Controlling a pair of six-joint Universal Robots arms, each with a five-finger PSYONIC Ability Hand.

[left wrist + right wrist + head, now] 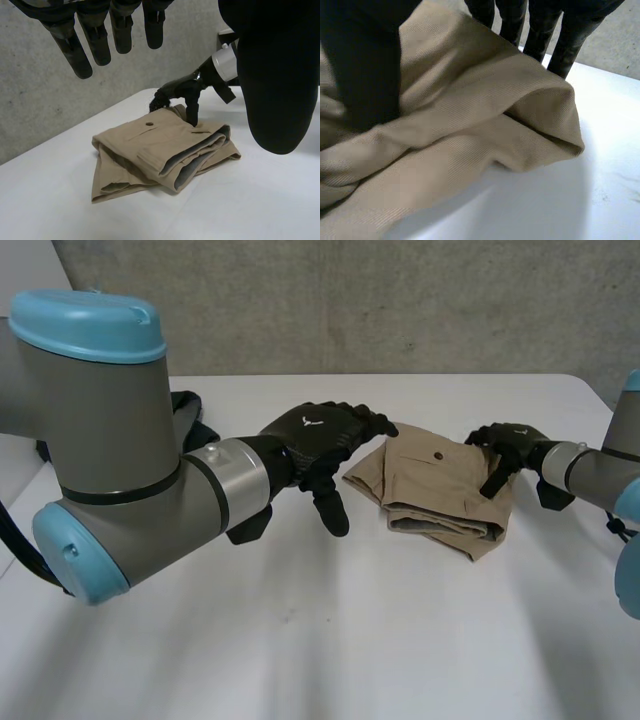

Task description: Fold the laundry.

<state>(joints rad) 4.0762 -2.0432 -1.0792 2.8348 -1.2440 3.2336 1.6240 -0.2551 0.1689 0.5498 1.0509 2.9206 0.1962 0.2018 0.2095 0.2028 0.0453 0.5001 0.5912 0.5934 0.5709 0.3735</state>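
There is one tan garment [440, 485] and it lies folded into a thick bundle on the one white desk [320, 640], right of centre in the head view, between two black hands. A single dark button [438, 456] shows on its top layer, above a pocket seam. The left hand [315, 435] sits at the centre of the head view, at the end of the large grey arm that fills the left of the frame. It is held above the desk just beside the garment's near-left corner. Its fingers [82, 55] are straight and slightly spread and its thumb stands wide of them, so the hand is fully open and holds nothing. Its fingertips do not touch the cloth. The right hand [510, 445] is at the right of the head view, on the garment's right edge. Its thumb [365, 65] points down and is planted on the top layer, while its fingers [535, 25] reach round the far side of a raised ridge of cloth. The ridge is therefore caught between thumb and fingers in a narrow pinch. From the left wrist, the right hand [182, 87] shows at the far end of the bundle, beyond the button. The stacked layers with their grey lining gape open along the side nearer the left thumb.
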